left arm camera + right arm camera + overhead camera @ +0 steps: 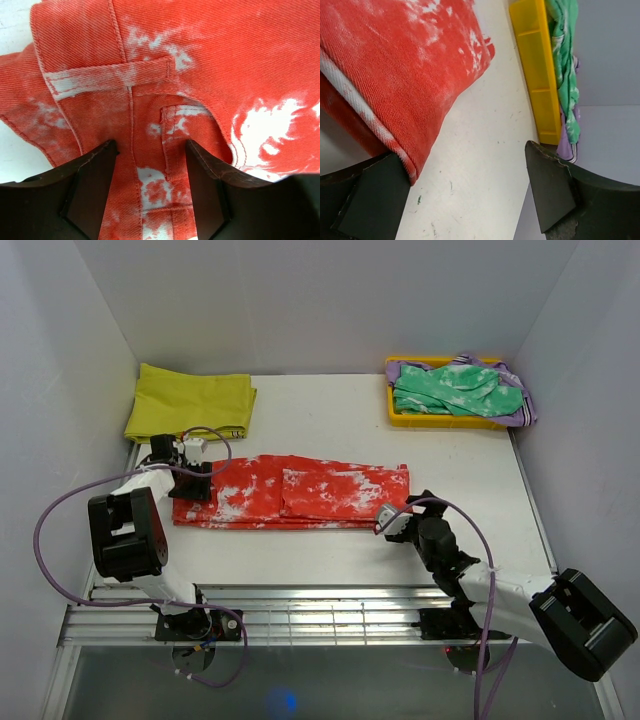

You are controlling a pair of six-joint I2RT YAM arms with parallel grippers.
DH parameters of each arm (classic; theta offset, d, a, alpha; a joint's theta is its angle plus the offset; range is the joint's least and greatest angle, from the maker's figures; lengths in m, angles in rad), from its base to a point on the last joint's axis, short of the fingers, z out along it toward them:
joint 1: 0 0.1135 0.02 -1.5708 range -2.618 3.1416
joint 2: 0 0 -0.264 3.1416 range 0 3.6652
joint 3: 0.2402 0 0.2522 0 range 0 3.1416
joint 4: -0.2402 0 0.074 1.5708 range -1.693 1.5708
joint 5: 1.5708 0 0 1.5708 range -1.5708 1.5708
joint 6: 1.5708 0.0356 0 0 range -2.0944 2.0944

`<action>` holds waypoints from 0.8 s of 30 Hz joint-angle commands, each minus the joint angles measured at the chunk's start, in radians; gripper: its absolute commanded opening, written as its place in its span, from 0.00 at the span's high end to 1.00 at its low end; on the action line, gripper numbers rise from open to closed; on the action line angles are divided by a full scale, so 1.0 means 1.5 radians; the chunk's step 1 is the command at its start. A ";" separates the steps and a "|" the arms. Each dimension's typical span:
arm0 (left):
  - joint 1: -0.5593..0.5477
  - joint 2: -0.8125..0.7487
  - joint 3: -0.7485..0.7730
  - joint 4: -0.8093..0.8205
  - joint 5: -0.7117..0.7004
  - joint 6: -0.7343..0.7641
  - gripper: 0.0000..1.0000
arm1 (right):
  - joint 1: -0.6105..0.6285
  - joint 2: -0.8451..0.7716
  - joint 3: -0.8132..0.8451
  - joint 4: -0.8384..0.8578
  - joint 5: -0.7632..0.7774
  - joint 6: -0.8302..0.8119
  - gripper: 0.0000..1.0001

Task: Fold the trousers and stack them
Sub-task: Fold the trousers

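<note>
So the left gripper (150,150) straddled the trousers (300,492) at the waist end, jaws apart; right gripper (465,160) gaped empty by the other end.

The trousers (300,492) lie flat across the middle of the table (320,430) in front of me. They are bright red-orange with white mottled blotches. They are folded into a long band running left to right, with one layer doubled over on top. The end with heavy stitched seams is at my left.
</note>
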 commanded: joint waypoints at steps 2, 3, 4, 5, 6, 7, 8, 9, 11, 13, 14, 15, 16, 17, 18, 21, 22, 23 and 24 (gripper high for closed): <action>0.015 0.047 -0.005 -0.008 -0.062 0.006 0.32 | -0.039 0.016 0.004 -0.129 0.046 0.030 0.10; 0.016 0.048 -0.003 -0.010 -0.061 0.006 0.31 | -0.041 0.024 0.014 -0.146 0.044 0.036 0.10; 0.015 0.048 -0.002 -0.011 -0.063 0.009 0.32 | -0.046 0.042 0.025 -0.151 0.047 0.040 0.10; 0.016 0.047 -0.004 -0.011 -0.061 0.010 0.32 | -0.050 0.048 0.026 -0.166 0.036 0.040 0.10; 0.016 0.044 -0.005 -0.011 -0.059 0.013 0.32 | -0.052 0.054 0.028 -0.176 0.030 0.037 0.10; 0.015 0.043 -0.006 -0.015 -0.056 0.017 0.32 | -0.053 0.064 0.027 -0.187 0.026 0.038 0.10; 0.015 0.043 -0.006 -0.018 -0.055 0.017 0.32 | -0.053 0.066 0.033 -0.187 0.014 0.038 0.10; 0.015 0.039 -0.005 -0.023 -0.038 0.019 0.32 | -0.053 0.066 0.042 -0.241 0.001 0.051 0.10; 0.015 0.031 -0.007 -0.031 -0.026 0.021 0.31 | -0.053 0.041 0.077 -0.286 -0.045 0.068 0.10; 0.014 0.018 -0.006 -0.038 0.000 0.022 0.30 | -0.053 -0.008 0.113 -0.398 -0.130 0.102 0.10; 0.015 0.014 -0.006 -0.043 0.005 0.020 0.30 | -0.053 -0.026 0.150 -0.436 -0.175 0.109 0.10; 0.014 0.011 -0.007 -0.044 0.011 0.020 0.30 | -0.053 -0.058 0.167 -0.517 -0.214 0.112 0.10; 0.014 0.005 -0.006 -0.046 0.017 0.021 0.30 | -0.053 -0.070 0.180 -0.534 -0.270 0.127 0.10; 0.014 0.002 -0.007 -0.048 0.017 0.019 0.30 | -0.053 -0.083 0.189 -0.553 -0.296 0.127 0.10; 0.015 0.000 -0.007 -0.049 0.018 0.019 0.30 | -0.053 -0.095 0.207 -0.578 -0.313 0.119 0.10; 0.015 -0.011 -0.005 -0.056 0.022 0.016 0.29 | -0.053 -0.103 0.237 -0.649 -0.367 0.093 0.10; 0.014 -0.013 -0.003 -0.057 0.024 0.015 0.29 | -0.053 -0.104 0.245 -0.692 -0.371 0.081 0.10; 0.015 -0.014 0.001 -0.062 0.028 0.014 0.29 | -0.053 -0.106 0.253 -0.715 -0.380 0.058 0.10; 0.015 -0.014 0.003 -0.064 0.029 0.012 0.29 | -0.053 -0.109 0.261 -0.736 -0.383 0.047 0.10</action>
